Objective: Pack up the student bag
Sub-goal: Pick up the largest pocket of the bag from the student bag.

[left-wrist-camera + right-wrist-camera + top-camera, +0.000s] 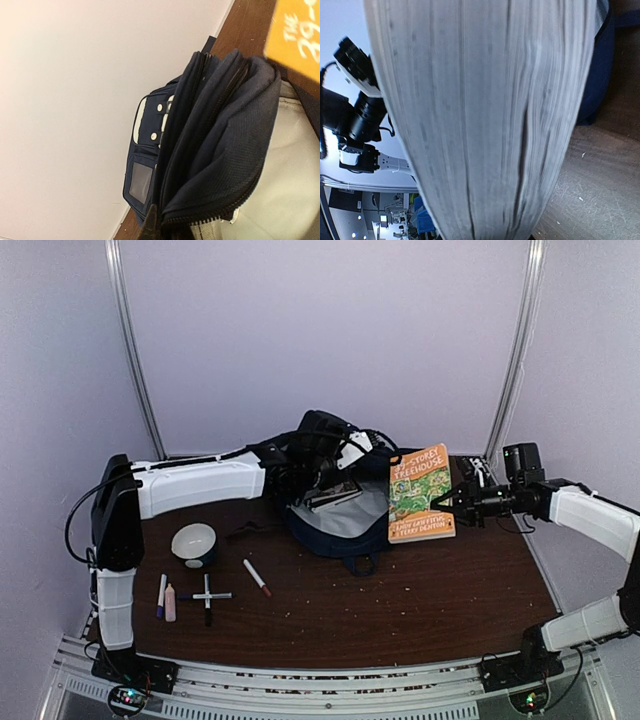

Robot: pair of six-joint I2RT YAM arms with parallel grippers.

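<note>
The student bag, navy with light grey lining, lies open at the back middle of the table. My left gripper is at the bag's upper rim. In the left wrist view one dark fingertip presses against the zipped edge of the bag, so the gripper is shut on that rim and holds the mouth open. My right gripper is shut on an orange paperback book, held tilted over the bag's right side. The book's grey page edges fill the right wrist view and hide the fingers.
A white bowl stands left of the bag. A red-capped marker, two crossed pens and two short markers lie at the front left. A dark flat item shows inside the bag. Walls close in behind.
</note>
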